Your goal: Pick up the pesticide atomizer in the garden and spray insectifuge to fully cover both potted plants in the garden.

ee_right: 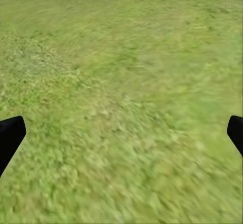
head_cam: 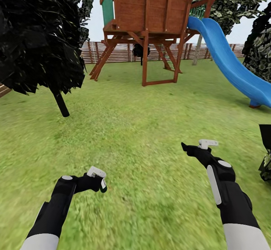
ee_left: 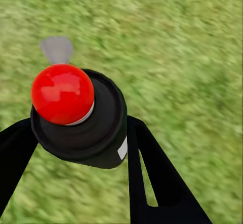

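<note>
Clamped between the left gripper's (ee_left: 81, 148) two black fingers (ee_left: 157, 178) sits the pesticide atomizer (ee_left: 93, 125), a single round dark bottle seen end-on, capped by one glossy red ball (ee_left: 62, 93) with a small white label patch (ee_left: 122, 148) at its side. In the head view that left gripper (head_cam: 98, 182) hangs low over the lawn (head_cam: 143, 129), bottle in its grip. The right gripper (head_cam: 185, 146) is spread wide, holding nothing; its two dark fingertips (ee_right: 10, 135) stand far apart over blurred, mottled grass. Well ahead of both grippers stand one slatted wooden play tower (head_cam: 150, 20), one smooth blue slide (head_cam: 229, 61), a brown slatted fence (head_cam: 120, 52), and a dark leafy tree (head_cam: 37, 35) ahead of the left one.
</note>
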